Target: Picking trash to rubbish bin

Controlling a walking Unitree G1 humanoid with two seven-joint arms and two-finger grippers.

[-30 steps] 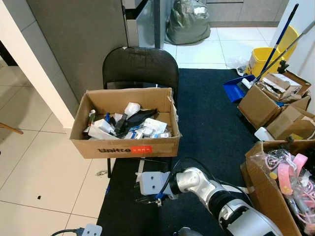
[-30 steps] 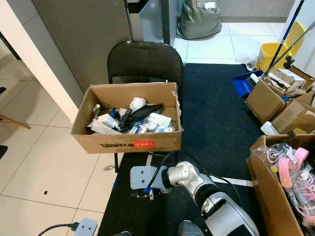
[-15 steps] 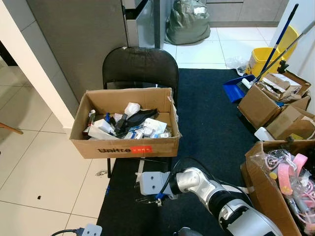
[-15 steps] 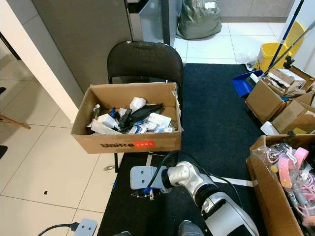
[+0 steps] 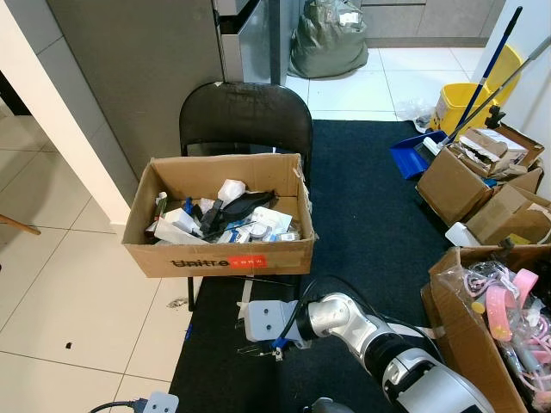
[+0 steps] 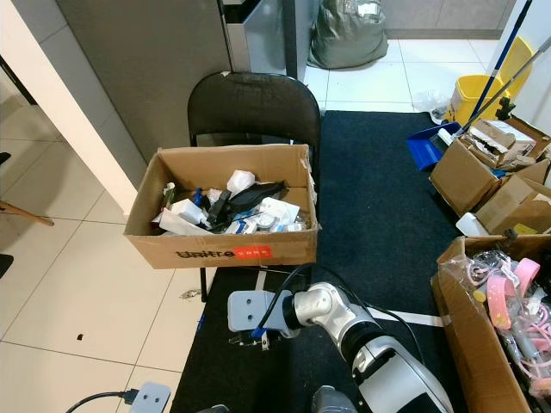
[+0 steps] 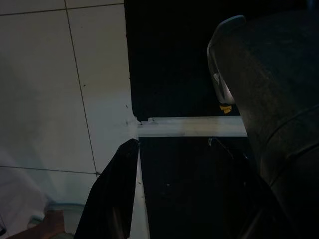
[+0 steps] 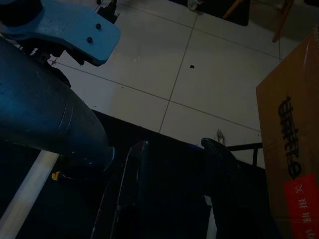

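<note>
Pale tiled floor [image 5: 77, 292] on the left of the frame, a black carpet [image 5: 370, 206] down the middle and right; grey cabinet wall across the upper left. At centre, a black chair [image 5: 245, 116] bearing an open cardboard box [image 5: 219, 255], long axis running left to right across the frame, mouth upward, heaped with mixed trash [image 5: 225, 219]: white wrappers, a black crumpled piece, small bottles; single items too tangled to tell apart. Chair seat and legs mostly hidden behind the box. Along the right edge, more cardboard boxes [image 5: 469, 185], one at lower right cut off by the frame and holding pink things; above them a yellow mop bucket [image 5: 456, 103] and a blue dustpan [image 5: 411, 155]. At top centre, a dark green sack [image 5: 331, 39], partly cropped. Lower centre, the right arm bent across the carpet below the box; right gripper [image 8: 172, 164] high over dark carpet near the box front, fingers apart, holding nothing. Left gripper [image 7: 199, 199] dim, above the carpet edge and a white tape strip [image 7: 192, 127]; spacing of its fingers impossible to judge.
</note>
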